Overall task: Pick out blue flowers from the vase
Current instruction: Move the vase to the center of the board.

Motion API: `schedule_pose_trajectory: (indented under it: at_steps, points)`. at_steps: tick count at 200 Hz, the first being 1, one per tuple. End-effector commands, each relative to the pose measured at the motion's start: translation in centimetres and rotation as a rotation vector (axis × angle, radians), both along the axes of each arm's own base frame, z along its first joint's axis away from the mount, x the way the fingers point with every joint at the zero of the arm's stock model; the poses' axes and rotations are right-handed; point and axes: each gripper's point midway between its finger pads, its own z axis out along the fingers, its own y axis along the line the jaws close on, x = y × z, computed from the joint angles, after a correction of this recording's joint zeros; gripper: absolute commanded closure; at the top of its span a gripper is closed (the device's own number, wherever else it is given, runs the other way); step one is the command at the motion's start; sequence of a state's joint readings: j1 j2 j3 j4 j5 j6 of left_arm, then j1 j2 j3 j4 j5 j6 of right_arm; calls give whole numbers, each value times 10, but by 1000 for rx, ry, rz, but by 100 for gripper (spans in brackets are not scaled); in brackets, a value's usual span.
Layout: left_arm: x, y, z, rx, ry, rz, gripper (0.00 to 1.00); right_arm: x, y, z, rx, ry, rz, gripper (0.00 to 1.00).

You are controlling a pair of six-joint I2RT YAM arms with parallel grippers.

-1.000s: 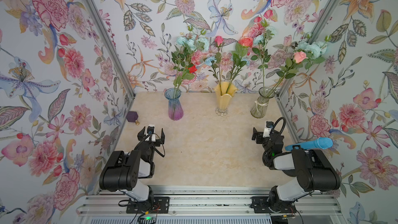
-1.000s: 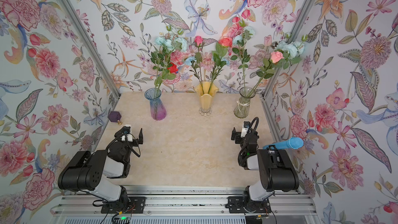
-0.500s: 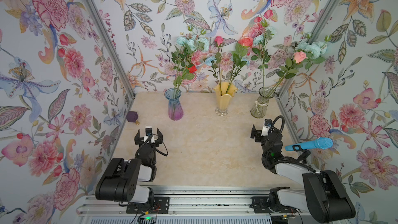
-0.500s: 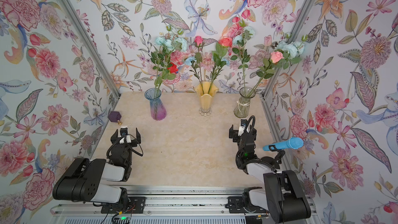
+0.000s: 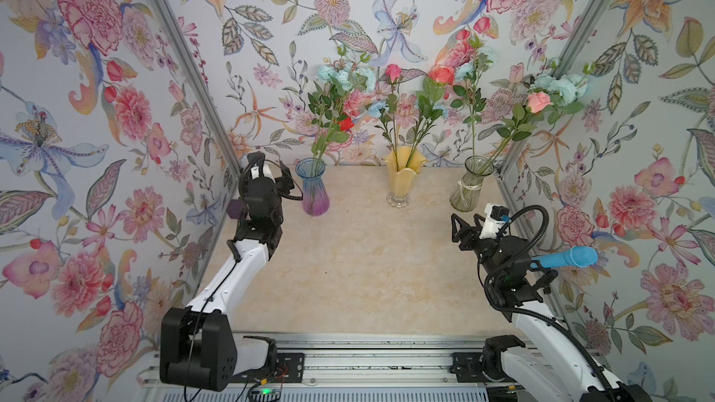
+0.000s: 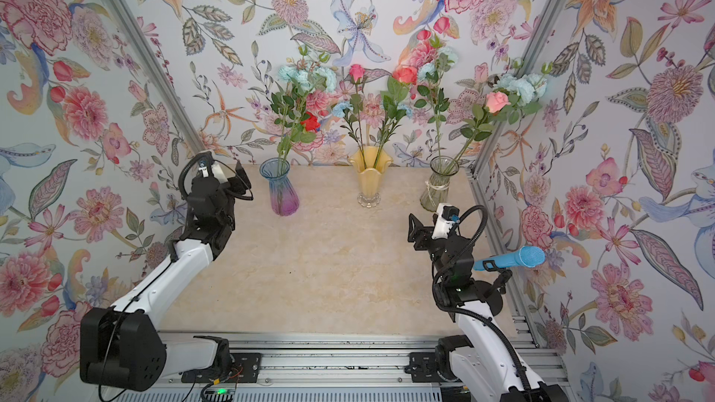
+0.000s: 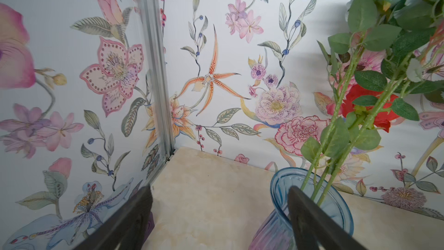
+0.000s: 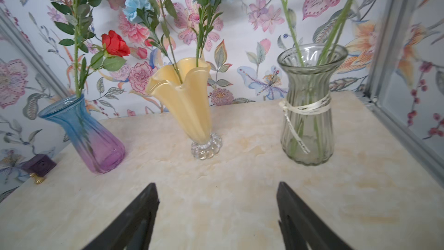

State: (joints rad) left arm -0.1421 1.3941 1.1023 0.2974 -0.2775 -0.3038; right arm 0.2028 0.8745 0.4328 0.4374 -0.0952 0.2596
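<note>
My left gripper (image 7: 219, 188) and right gripper (image 8: 216, 183) are open and hold nothing. No blue flowers (image 5: 344, 75), top middle, have left the vases (image 5: 312, 187) yet.

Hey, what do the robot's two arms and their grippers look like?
The left arm and right arm have white links, black joint housings and looping black cables. The left gripper and right gripper each have two dark, tapered fingers.
</note>
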Motion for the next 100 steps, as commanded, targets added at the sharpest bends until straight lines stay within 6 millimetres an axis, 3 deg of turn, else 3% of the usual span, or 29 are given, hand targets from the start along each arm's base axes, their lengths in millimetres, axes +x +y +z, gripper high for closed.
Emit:
schedule_pose_trajectory:
  at_steps: [1,14,25,47,69,100]
  points:
    - [27,-13,-12,-92,172,-64,15,-4,30,18,-3,-12,117,24]
    - [50,-17,-17,-101,235,-70,17,-2,34,17,-26,-3,120,25]
    - [64,-22,-7,-109,250,-90,17,-1,37,16,-34,3,124,27]
    - [93,-34,-16,-119,320,-153,20,-1,37,16,-41,3,120,33]
    - [114,-36,-41,-89,435,-179,21,-2,38,16,-43,4,114,34]
    - [126,-29,-78,-25,566,-161,24,-2,43,16,-64,4,119,34]
